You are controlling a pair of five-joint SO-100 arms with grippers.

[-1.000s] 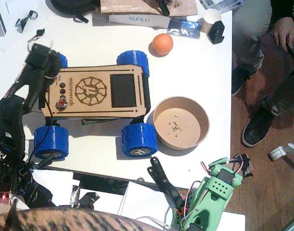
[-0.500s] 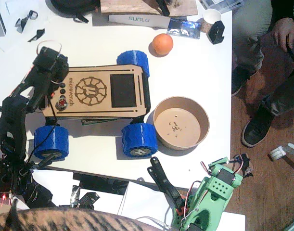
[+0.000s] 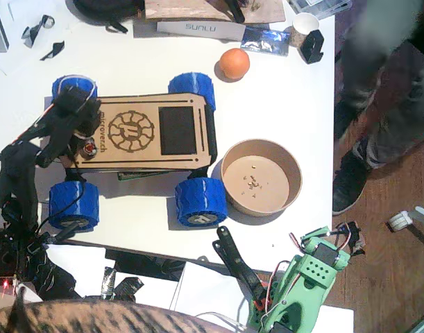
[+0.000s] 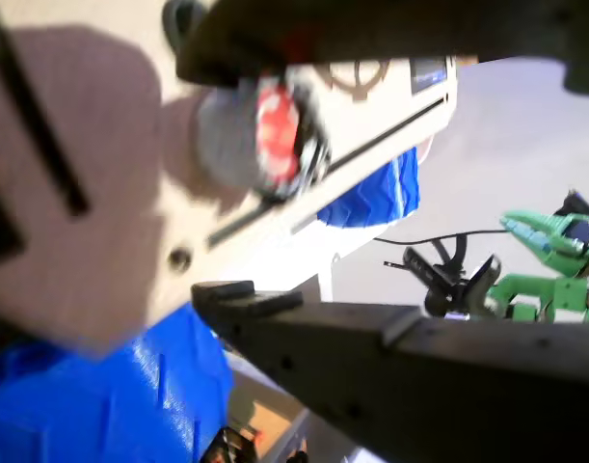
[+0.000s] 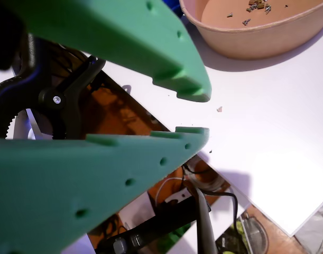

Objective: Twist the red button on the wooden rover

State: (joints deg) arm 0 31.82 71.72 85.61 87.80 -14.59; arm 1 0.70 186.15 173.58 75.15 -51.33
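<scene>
Lower than half a second ago, the black left gripper (image 3: pixel 78 132) now sits over the button end of the flat plywood-topped wooden rover (image 3: pixel 146 132) with chunky blue wheels, uncovering the far-left wheel. From the fixed view, the tiny red button (image 3: pixel 89 147) with its silvery collar peeks out just beside the gripper tip, at the rover's left end. An orange ball (image 3: pixel 234 63) lies beyond the rover, a round brown paper bowl (image 3: pixel 261 177) just right of it on the white table (image 3: pixel 295 104). The green right gripper (image 3: pixel 316 260) rests at the table's near edge, and a blurred person (image 3: pixel 385 90) stands at right.

In a wrist view, the left gripper's black jaws stand apart, one above and one below the red button (image 4: pixel 275 132), not closed on it; the green arm (image 4: pixel 549 256) shows far off.

In another wrist view, the right gripper (image 5: pixel 192 114) is parted on nothing, with the bowl (image 5: pixel 256 39) ahead and a black spring clamp (image 5: pixel 55 98) behind the fingers.
</scene>
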